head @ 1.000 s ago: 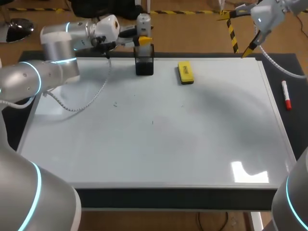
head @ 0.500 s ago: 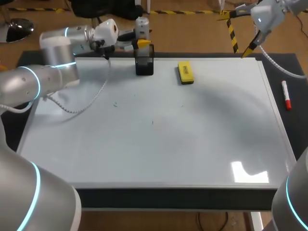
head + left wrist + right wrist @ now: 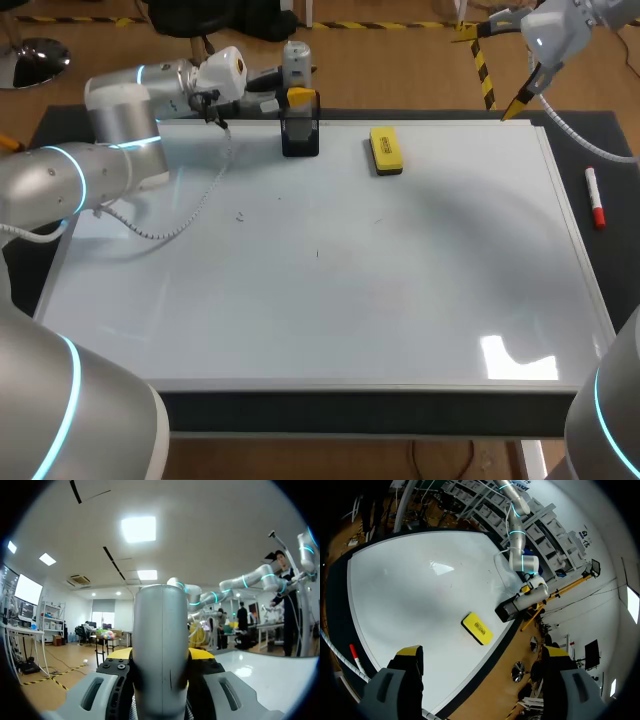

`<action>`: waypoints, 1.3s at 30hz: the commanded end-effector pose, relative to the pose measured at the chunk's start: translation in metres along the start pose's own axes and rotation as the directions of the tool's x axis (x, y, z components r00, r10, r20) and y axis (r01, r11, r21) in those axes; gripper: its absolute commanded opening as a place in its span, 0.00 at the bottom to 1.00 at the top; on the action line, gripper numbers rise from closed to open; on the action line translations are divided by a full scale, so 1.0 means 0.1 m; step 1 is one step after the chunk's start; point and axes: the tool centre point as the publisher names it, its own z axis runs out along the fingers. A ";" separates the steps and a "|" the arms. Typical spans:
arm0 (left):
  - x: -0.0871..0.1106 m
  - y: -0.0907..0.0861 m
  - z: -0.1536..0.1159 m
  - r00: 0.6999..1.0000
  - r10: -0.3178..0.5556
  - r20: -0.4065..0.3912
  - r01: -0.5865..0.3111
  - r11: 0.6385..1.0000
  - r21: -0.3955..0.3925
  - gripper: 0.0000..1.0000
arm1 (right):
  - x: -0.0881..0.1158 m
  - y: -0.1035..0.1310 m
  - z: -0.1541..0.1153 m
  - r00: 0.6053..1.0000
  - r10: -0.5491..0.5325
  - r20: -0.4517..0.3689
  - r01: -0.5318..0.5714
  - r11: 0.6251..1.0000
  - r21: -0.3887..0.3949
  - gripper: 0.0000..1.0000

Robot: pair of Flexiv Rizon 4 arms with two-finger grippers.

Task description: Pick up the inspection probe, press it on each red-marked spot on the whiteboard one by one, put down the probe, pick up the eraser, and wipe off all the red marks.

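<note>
The inspection probe (image 3: 296, 58), a silver cylinder, stands upright over the black holder (image 3: 300, 135) at the whiteboard's far edge. My left gripper (image 3: 299, 97) is shut on it just above the holder. In the left wrist view the probe (image 3: 160, 625) fills the space between the yellow tips of the left gripper (image 3: 160, 655). The yellow eraser (image 3: 385, 150) lies on the whiteboard (image 3: 400, 290) to the right of the holder. My right gripper (image 3: 520, 102) hangs open above the board's far right corner, holding nothing. I make out no red marks, only a few tiny dark specks.
A red-capped marker (image 3: 595, 197) lies on the dark mat beyond the board's right edge. From the right wrist, the right gripper (image 3: 482, 677) hangs high over the eraser (image 3: 477, 628), the holder (image 3: 507, 610) and the marker (image 3: 354, 654).
My left gripper has come down slightly toward the holder with the probe, and the left arm's elbow has shifted a little. The right arm has kept still.
</note>
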 end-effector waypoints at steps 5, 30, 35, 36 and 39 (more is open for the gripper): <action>0.01 0.04 0.01 1.000 -0.002 0.006 0.002 1.000 0.003 0.00 | 0.00 0.00 -0.01 1.000 -0.002 -0.005 0.002 1.000 0.002 1.00; 0.06 0.04 0.03 1.000 -0.004 0.006 0.004 1.000 -0.002 1.00 | 0.00 0.00 -0.01 1.000 -0.002 -0.005 0.002 1.000 0.002 1.00; 0.10 -0.03 0.05 1.000 0.011 0.004 -0.011 1.000 -0.008 1.00 | 0.00 0.00 -0.01 1.000 -0.002 -0.005 0.002 1.000 0.002 1.00; 0.11 -0.05 0.05 1.000 0.012 0.005 -0.012 1.000 -0.009 1.00 | 0.00 0.00 -0.01 1.000 -0.002 -0.005 0.002 1.000 0.002 1.00; 0.14 -0.10 0.06 1.000 0.017 0.008 -0.017 1.000 -0.014 1.00 | 0.00 0.00 -0.01 1.000 -0.002 -0.005 0.002 1.000 0.002 1.00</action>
